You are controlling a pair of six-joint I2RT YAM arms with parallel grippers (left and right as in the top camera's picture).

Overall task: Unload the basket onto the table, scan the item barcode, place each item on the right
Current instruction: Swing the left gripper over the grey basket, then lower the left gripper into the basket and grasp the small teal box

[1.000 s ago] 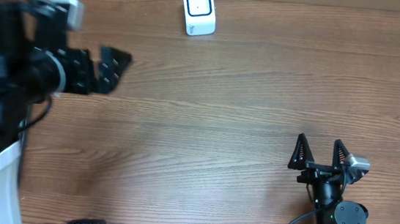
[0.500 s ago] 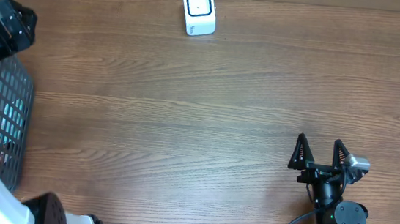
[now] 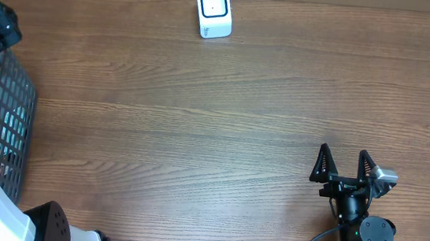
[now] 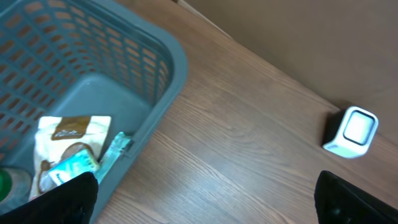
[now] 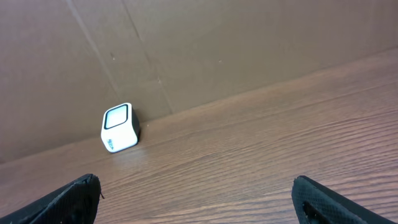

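Left pincer [image 4: 205, 186] released and empty, above the rim of grey basket [image 4: 168, 81], flat packet [image 4: 68, 143] inside basket beside one fingertip, white scanner [image 4: 353, 130] on surface [image 3: 238, 123] ahead, right pincer [image 3: 344, 161] released, well apart.

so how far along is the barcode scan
Done: nothing yet; the barcode scanner stands alone at the table's far edge. In hand: the left pincer hangs open at the basket's edge, near its white pouch, holding nothing. Left: grasp an item, carry it over, show its barcode. The right pincer sits open and idle.
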